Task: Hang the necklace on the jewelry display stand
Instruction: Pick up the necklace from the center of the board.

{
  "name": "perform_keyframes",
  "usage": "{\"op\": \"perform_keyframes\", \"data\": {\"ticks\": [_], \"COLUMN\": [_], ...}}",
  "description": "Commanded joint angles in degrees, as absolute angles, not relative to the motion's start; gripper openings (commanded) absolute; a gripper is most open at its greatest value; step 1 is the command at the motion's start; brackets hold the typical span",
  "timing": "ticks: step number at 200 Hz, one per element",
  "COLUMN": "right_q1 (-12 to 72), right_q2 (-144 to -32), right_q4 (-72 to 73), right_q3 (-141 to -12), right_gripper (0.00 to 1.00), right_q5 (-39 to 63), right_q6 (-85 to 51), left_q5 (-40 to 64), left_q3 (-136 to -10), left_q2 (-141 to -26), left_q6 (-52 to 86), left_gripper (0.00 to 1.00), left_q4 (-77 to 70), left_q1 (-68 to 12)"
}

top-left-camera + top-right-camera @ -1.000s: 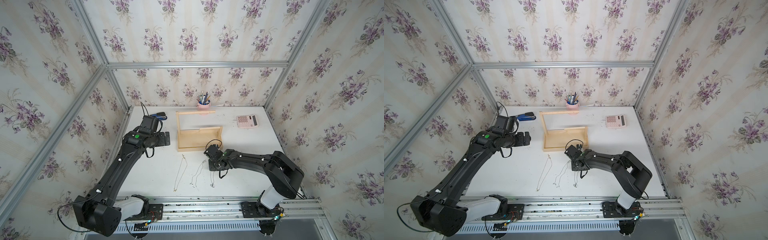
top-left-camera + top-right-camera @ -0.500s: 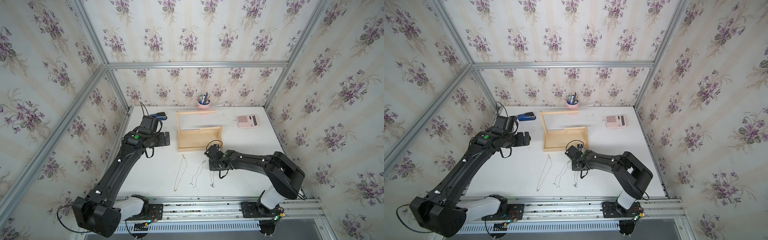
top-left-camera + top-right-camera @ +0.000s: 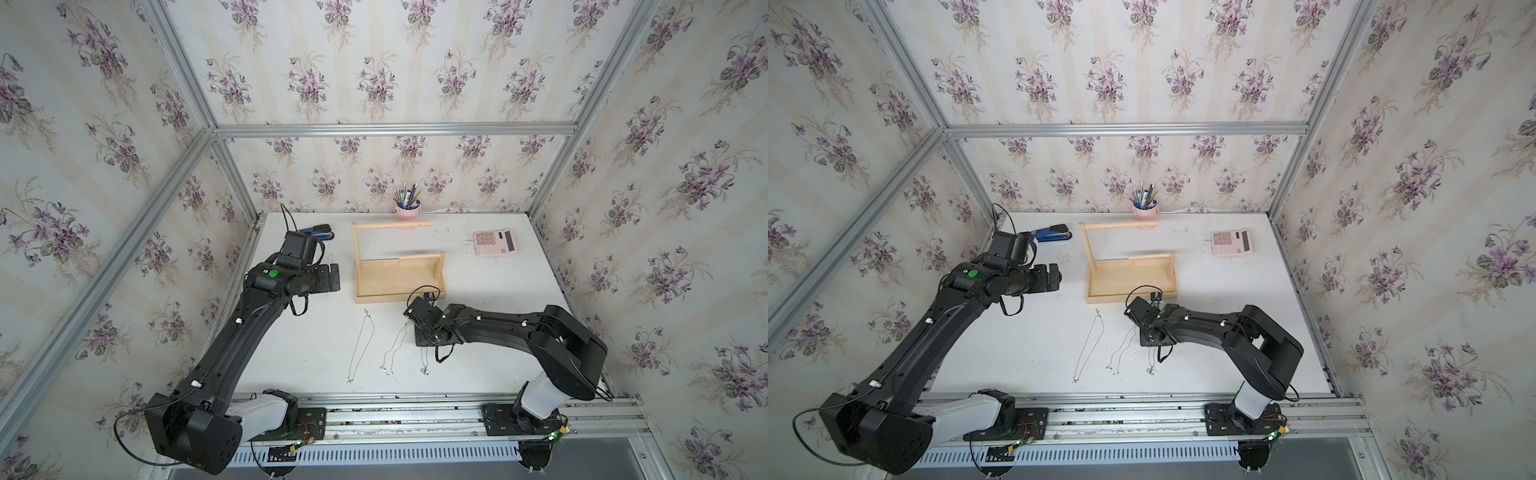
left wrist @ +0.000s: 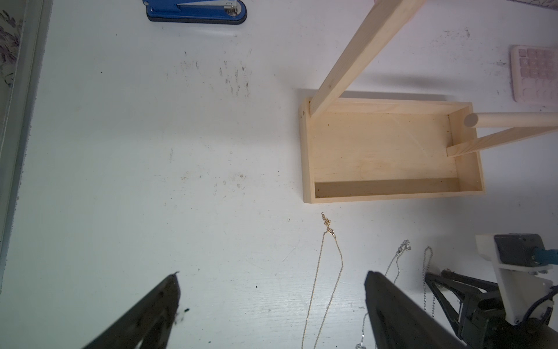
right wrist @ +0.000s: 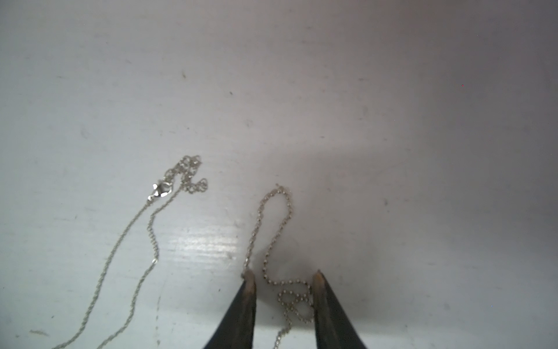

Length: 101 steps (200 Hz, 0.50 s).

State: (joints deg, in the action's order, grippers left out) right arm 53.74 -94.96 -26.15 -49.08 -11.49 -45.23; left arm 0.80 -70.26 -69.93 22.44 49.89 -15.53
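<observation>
Scarcely anything had shifted since a second earlier: both my arms kept nearly the same poses. My right gripper (image 5: 283, 273) stood low over the table (image 3: 316, 353), its fingers part-way apart and straddling the bunched bead necklace (image 5: 279, 189). One strand met a fingertip (image 5: 249, 281), but a gap remained and I pinched nothing. That necklace lay flat on the table, near the front of the stand (image 3: 395, 276) and not yet hung on its top bar (image 3: 390, 225). A second silver necklace (image 5: 161, 189) lay beside it, and a gold necklace (image 4: 332, 232) beyond. My left gripper (image 4: 271, 275) hung beside the stand, fingers spread wide, holding nothing.
</observation>
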Motion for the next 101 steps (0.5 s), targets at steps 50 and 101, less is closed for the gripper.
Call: {"op": "perform_keyframes", "data": {"ticks": [50,101], "right_q1": [53.97,54.23], "right_q2": [-95.16,-94.47], "right_q4": [-32.16,-32.92], "right_q3": [-46.14,-46.78], "right_gripper": [0.16,0.10], "right_q5": [-4.83,-4.83], "right_q6": [-47.90,-47.77], "left_q5": [0.55,0.50], "left_q3": [-69.87,-69.87], "left_q2": [-69.66,-69.26], "left_q6": [21.85,21.82], "left_gripper": [0.97,0.97], "left_q4": [49.54,49.66], "left_q1": [-15.61,-15.56]}}
